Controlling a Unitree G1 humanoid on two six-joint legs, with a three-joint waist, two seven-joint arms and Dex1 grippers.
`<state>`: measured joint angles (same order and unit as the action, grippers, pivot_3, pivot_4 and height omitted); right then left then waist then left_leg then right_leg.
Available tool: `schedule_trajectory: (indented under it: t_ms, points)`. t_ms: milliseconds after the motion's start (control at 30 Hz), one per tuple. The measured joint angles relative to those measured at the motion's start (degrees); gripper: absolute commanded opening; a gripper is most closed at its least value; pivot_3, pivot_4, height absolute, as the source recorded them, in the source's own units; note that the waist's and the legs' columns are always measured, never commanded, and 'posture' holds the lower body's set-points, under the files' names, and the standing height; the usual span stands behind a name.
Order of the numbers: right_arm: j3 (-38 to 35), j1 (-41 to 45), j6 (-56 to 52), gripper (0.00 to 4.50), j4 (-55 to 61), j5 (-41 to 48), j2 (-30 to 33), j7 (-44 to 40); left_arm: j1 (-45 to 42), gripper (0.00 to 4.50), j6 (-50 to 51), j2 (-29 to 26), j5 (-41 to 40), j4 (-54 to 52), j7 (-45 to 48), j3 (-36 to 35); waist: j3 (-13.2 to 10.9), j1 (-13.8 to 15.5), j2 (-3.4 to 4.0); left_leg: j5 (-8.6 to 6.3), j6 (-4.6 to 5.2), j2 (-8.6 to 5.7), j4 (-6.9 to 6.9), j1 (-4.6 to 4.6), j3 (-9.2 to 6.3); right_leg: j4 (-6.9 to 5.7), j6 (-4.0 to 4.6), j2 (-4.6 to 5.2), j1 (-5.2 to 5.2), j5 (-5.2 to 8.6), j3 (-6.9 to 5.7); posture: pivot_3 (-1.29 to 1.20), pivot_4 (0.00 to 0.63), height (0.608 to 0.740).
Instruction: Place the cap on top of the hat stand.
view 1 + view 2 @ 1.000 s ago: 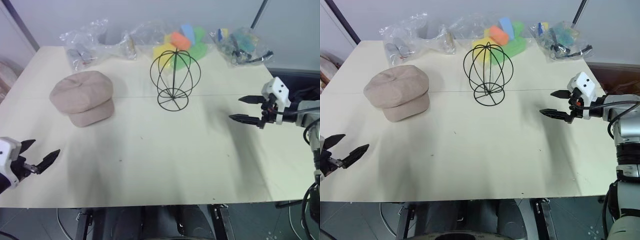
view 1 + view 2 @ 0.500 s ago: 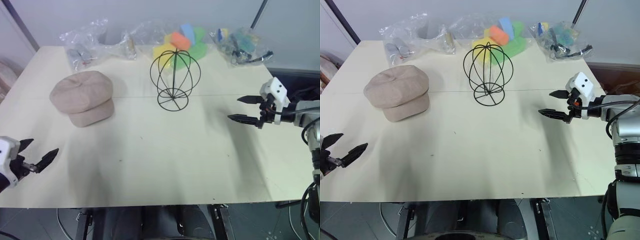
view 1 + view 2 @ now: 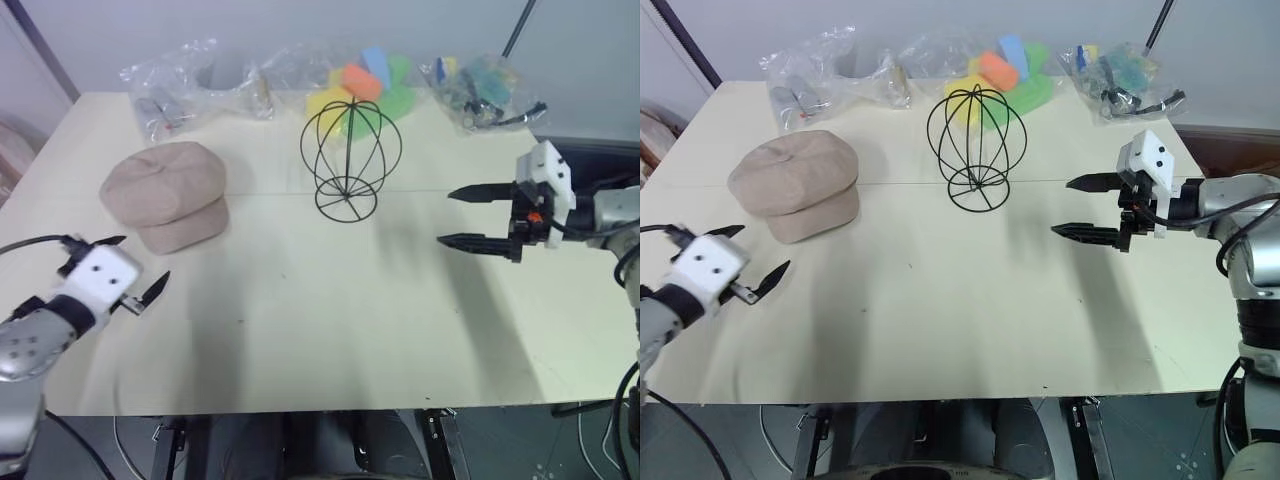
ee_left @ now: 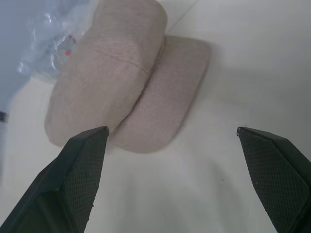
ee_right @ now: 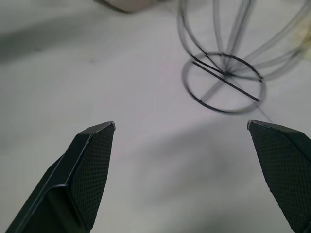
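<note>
The left gripper (image 3: pixel 133 268) is approaching the cap (image 3: pixel 165 194) on the counter (image 3: pixel 330 320), jaws wide for grasping; the right gripper (image 3: pixel 462 216), equally wide, is facing the hat stand (image 3: pixel 350 155).

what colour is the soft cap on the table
Beige-tan fabric newsboy cap, plain; clearest in the left wrist view.

Matt cloth cap (image 3: pixel 165 193), wire stand (image 3: pixel 350 155)

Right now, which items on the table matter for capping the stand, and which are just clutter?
Job:
cap, lying flat on the table
hat stand, bare, upright
left gripper, open near the cap
right gripper, open beside the stand

Clutter:
plastic bags along the far edge
colourful items behind the stand
</note>
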<state>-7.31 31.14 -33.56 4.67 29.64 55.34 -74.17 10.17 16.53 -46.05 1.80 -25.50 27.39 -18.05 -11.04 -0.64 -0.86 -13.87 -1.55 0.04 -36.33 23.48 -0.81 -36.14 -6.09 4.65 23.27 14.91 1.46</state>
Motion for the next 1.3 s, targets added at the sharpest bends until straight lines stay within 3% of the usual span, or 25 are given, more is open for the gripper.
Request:
schedule_trajectory:
  t_ms: [133, 367, 533, 867, 967, 1200, 1300]
  points:
    - [-3.8, -1.3, -9.6, 4.50, 13.4, 11.4, 0.9, 1.2, -8.1, 4.43, -0.7, 2.6, 14.0, 4.1, -8.9, 10.6, 0.0, 0.2, -0.05, 0.00, 0.00, -0.02, -0.04, 0.00, -0.07, -0.01, -0.06, 0.00, -0.07, -0.03, -0.03, 0.00, 0.150, 0.740]
    - [-6.7, -2.2, -15.0, 4.50, 21.1, 18.5, 2.2, 5.6, -17.4, 4.43, -2.9, 6.8, 25.3, 15.8, -15.3, 21.2, 0.1, 0.2, -0.11, 0.00, 0.01, -0.06, -0.06, 0.00, -0.09, -0.04, -0.07, 0.02, -0.07, -0.04, -0.05, 0.00, 0.150, 0.740]
    - [-7.1, -2.2, -16.0, 4.50, 21.5, 19.8, 2.5, 8.4, -23.9, 4.43, -3.3, 10.3, 29.8, 25.9, -19.3, 24.8, 0.1, 0.2, -0.11, 0.01, 0.01, -0.07, -0.12, 0.02, -0.11, -0.08, -0.18, 0.00, -0.06, -0.10, -0.07, 0.00, 0.150, 0.740]
    - [-7.3, -2.2, -16.0, 4.50, 22.2, 21.2, 2.6, 12.7, -36.2, 4.43, -8.3, 11.3, 33.9, 43.5, -24.8, 29.2, 0.1, 0.8, -0.10, 0.01, 0.02, -0.10, -0.34, 0.02, -0.20, -0.16, -0.24, -0.02, -0.16, -0.13, -0.13, 0.00, 0.150, 0.740]
    - [-7.4, -2.3, -16.0, 4.50, 22.3, 21.3, 2.6, 13.7, -37.5, 3.57, -9.3, 11.3, 33.9, 46.2, -25.3, 29.6, 0.1, 0.8, -0.11, 0.01, 0.02, -0.09, -0.35, 0.02, -0.20, -0.18, -0.24, -0.01, -0.16, -0.13, -0.13, 0.00, 0.150, 0.740]
    - [-8.7, -3.6, -16.0, 4.50, 22.3, 21.3, 2.6, 15.2, -38.3, 0.12, -10.7, 11.4, 33.7, 48.0, -26.5, 29.4, 0.1, 1.2, -0.07, 0.00, 0.02, -0.09, -0.47, 0.04, -0.20, -0.22, -0.24, -0.01, -0.18, -0.13, -0.13, 0.00, 0.150, 0.740]
    - [-9.2, -3.9, -15.4, 4.50, 22.2, 21.2, 3.3, 15.2, -38.4, 0.05, -10.6, 11.3, 33.7, 47.8, -26.5, 28.9, 0.1, 1.3, -0.06, 0.00, 0.02, -0.09, -0.54, 0.05, -0.22, -0.24, -0.24, -0.01, -0.20, -0.13, -0.14, 0.00, 0.150, 0.740]
